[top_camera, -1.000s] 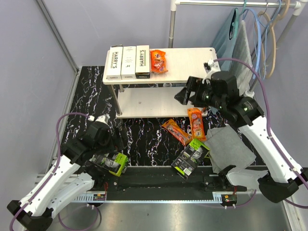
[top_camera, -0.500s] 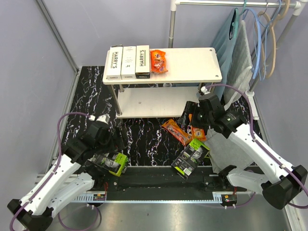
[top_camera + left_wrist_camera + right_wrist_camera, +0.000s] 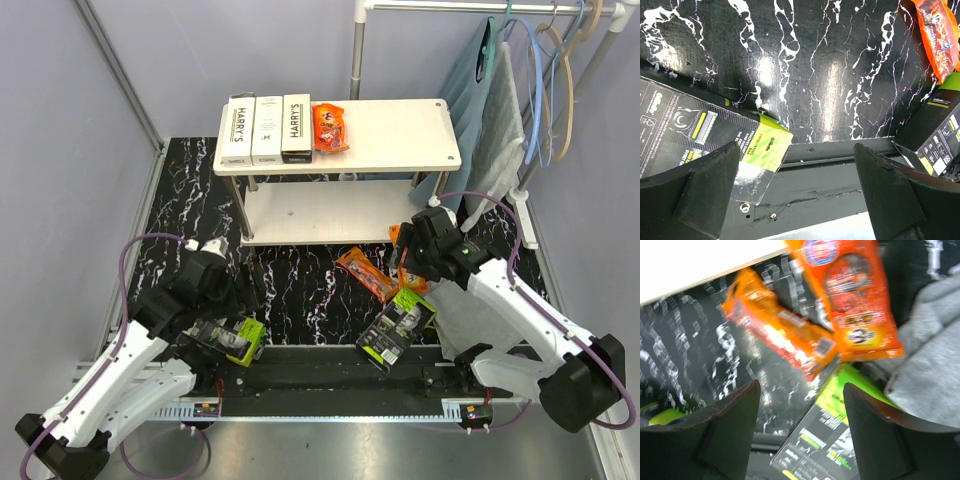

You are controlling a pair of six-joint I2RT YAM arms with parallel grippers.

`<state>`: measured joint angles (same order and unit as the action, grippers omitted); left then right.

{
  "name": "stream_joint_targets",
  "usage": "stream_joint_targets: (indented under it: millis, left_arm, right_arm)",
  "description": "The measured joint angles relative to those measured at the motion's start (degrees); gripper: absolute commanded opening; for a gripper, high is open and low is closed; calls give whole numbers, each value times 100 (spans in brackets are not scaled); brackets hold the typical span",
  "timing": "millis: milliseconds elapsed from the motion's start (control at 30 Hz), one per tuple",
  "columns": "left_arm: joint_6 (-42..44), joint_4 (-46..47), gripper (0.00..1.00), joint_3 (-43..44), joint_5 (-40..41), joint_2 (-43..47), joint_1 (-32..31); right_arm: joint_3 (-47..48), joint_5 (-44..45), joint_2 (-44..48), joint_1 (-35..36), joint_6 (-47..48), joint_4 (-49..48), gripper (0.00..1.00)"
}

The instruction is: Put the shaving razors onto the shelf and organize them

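Three white HARRY'S boxes and an orange pack lie on the top board of the shelf. On the black marbled floor lie two orange packs and two black-and-lime blister packs. My right gripper hangs open just above the orange packs and a blister pack, holding nothing. My left gripper is wide open and empty, with the left blister pack beside its left finger.
A grey cloth lies right of the floor packs. A clothes rail with hangers stands at the back right. A black rail runs along the near edge. The shelf's lower board is bare.
My right arm has come down from beside the shelf's top board to just over the orange packs on the floor, its jaws narrowing slightly. The left arm has not moved.
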<state>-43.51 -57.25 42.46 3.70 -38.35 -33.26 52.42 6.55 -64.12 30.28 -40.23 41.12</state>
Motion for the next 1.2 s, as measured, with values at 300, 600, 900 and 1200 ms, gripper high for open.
stream_joint_targets:
  millis: [300, 600, 900, 1200]
  left_arm:
    - [-2, 2, 99, -39, -11, 0, 0]
    - [-2, 0, 99, -59, -17, 0, 0]
    - [-2, 0, 99, -61, -39, -2, 0]
    - [-2, 2, 99, -61, -52, -4, 0]
  right_arm:
    - [-149, -9, -448, -632, -52, -20, 73]
    - [-337, -181, -800, -1274, 175, -286, 70]
    - [-522, -723, -1209, -1563, 590, -774, 67]
    - [-520, -822, -1777, -1685, 748, -1117, 63]
